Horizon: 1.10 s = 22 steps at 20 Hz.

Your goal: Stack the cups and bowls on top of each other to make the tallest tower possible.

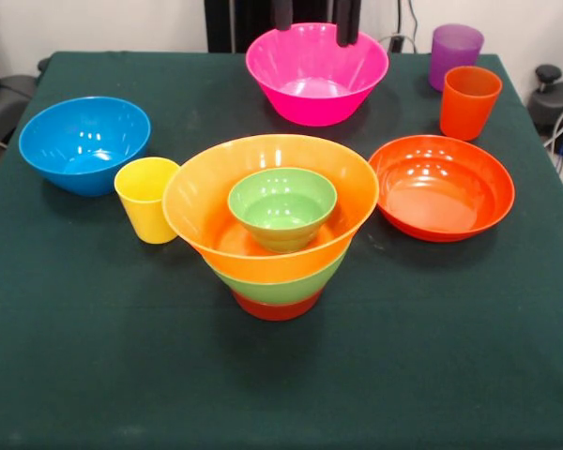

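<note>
While the claw hangs drawn back at the worktop's far edge: tips spread, pinching nothing.
Tower: mid-worktop; small green bowl nested in the large yellow-orange one, over medium green and red-orange base.
Tipping risk: narrow base under a wide bowl; an off-centre load could likely topple it.
Yellow cup: touching or just beside the tower's rim; a careless grab might jolt it.
Pink bowl: directly under the claw; too wide, I judge, to sit steady on top.

On my dark green table cloth, the tower runs red-orange, green, yellow-orange, with a light green bowl inside. Upper frame: pink bowl, purple cup, orange cup. Blue bowl and yellow cup left, orange shallow bowl right.
</note>
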{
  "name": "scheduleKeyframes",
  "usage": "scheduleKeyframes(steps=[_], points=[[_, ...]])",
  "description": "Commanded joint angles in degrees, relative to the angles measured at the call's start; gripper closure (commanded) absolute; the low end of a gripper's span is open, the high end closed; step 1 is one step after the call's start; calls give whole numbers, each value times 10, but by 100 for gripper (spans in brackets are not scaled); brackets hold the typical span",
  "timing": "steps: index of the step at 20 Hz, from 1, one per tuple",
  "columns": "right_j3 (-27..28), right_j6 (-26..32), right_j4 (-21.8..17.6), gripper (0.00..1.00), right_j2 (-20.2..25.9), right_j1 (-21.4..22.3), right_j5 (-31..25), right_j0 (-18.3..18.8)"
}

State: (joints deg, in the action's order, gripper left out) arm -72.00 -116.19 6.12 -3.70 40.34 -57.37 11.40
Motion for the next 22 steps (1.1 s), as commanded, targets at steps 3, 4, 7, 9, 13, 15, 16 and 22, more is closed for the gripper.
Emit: scheduleKeyframes(steps=[3, 4, 7, 9, 13, 15, 16, 22], points=[[-153, 71, -29, 0, 47, 28, 26, 24], [-157, 70, -32, 0, 47, 31, 28, 26], [-164, 75, -40, 0, 45, 45, 19, 33], [-176, 85, -38, 0, 48, 57, 12, 42], [-198, 110, -50, 0, 50, 75, 16, 63], [-207, 121, -57, 0, 54, 78, 22, 76], [-204, 128, -62, 0, 55, 77, 22, 83], [-212, 142, -83, 0, 81, 64, 55, 121]])
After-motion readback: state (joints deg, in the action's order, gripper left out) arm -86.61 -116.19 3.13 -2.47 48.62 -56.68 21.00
